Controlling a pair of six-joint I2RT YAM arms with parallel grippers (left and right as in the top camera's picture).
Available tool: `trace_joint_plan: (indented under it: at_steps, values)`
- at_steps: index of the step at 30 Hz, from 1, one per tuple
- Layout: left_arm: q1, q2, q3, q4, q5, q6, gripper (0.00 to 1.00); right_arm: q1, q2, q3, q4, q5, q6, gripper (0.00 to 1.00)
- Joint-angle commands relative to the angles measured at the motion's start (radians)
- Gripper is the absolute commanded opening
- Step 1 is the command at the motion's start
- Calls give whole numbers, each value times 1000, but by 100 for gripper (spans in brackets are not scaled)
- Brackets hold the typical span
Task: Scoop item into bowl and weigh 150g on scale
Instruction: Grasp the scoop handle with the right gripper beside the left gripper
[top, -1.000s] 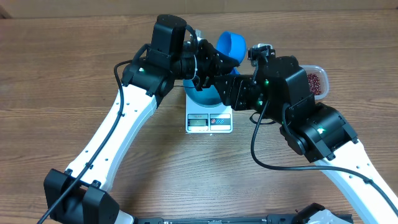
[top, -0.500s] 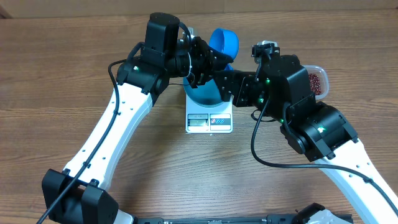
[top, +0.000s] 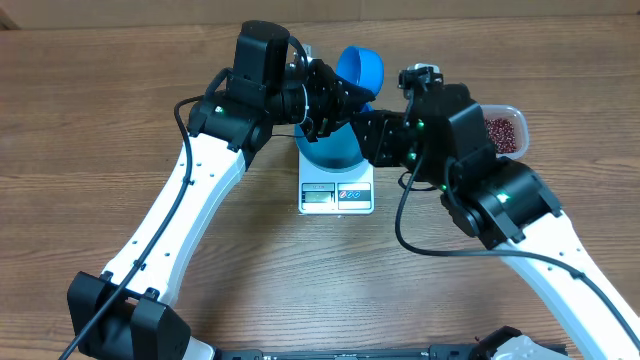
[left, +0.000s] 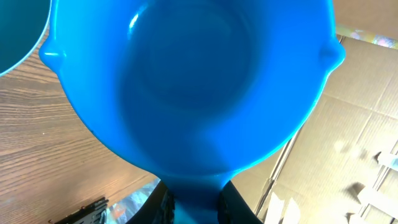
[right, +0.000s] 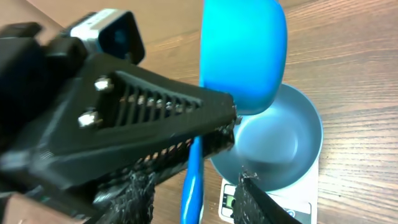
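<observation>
Scale label illegible, scoop — in left tool

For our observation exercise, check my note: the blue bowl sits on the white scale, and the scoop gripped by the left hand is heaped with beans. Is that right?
Not quite: the scoop is empty, as the left wrist view shows its bare blue inside. The rest holds: the bowl sits on the scale, and the left hand grips the scoop.
</observation>
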Motion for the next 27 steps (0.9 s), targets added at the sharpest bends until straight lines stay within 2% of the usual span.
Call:
trace_joint_plan:
  at_steps: [1,6,9,12,18,27]
  values:
    - [3,-3,16,-5,-2,-10,10,-6,25,17,22,10,1,39]
    - [3,-3,16,-11,-3,-10,10,-6,27,17,75,40,1,29]
    - [3,-3,16,-11,-3,-10,10,-6,27,18,90,55,1,28]
    - [3,-3,16,-11,-2,-10,11,-6,27,17,85,55,3,19]
    - [3,-3,16,-11,2,-11,11,-6,28,17,79,55,4,17]
    - [2,-3,16,-11,28,-10,13,-6,28,17,78,55,4,4]
